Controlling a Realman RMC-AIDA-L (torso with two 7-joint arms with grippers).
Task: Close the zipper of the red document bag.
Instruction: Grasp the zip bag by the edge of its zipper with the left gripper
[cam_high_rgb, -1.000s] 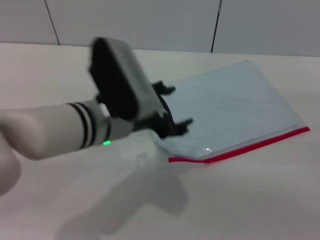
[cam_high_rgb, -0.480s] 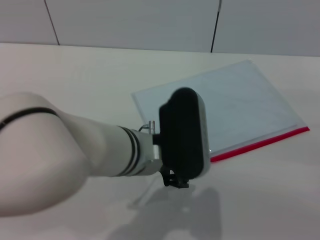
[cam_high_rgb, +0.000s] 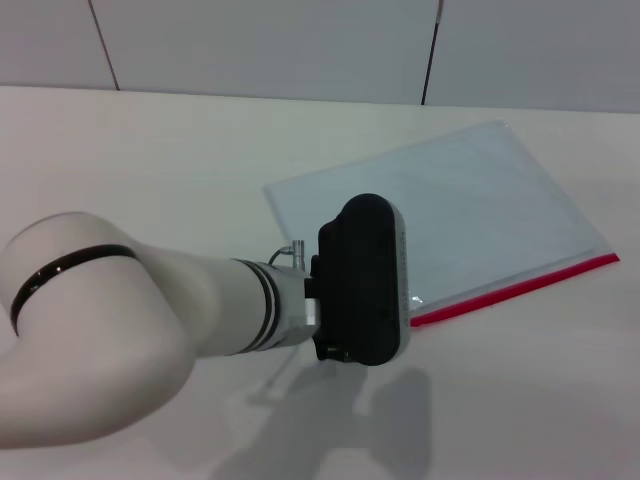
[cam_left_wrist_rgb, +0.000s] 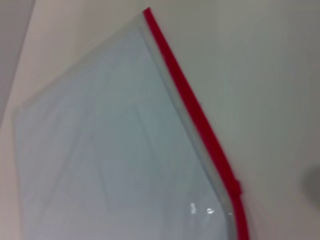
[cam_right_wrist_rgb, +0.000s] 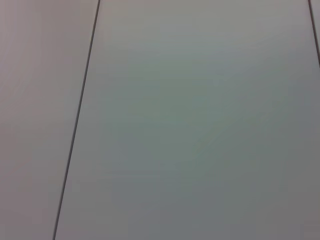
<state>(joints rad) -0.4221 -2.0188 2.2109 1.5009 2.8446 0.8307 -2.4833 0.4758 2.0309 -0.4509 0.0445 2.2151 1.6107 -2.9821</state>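
Where the pale table (cam_high_rgb: 150, 160) lies bare on every side, the red document bag (cam_high_rgb: 470, 200) rests flat toward the right, its zipper (cam_high_rgb: 520, 287) lining the near long edge. Left gripper (cam_high_rgb: 345, 352) — hanging over the bag's near-left corner, above the zipper's end; finger state cannot be told. Right gripper — out of view; its wrist camera shows only wall panels (cam_right_wrist_rgb: 200, 120).

One red document bag (cam_high_rgb: 440, 215) lies on the one table (cam_high_rgb: 180, 170), and one zipper (cam_high_rgb: 515, 287) runs along the bag's near long edge. One robot arm (cam_high_rgb: 200, 310) reaches in beside the bag; its single black wrist housing (cam_high_rgb: 362, 280) overlaps the bag's near corner.
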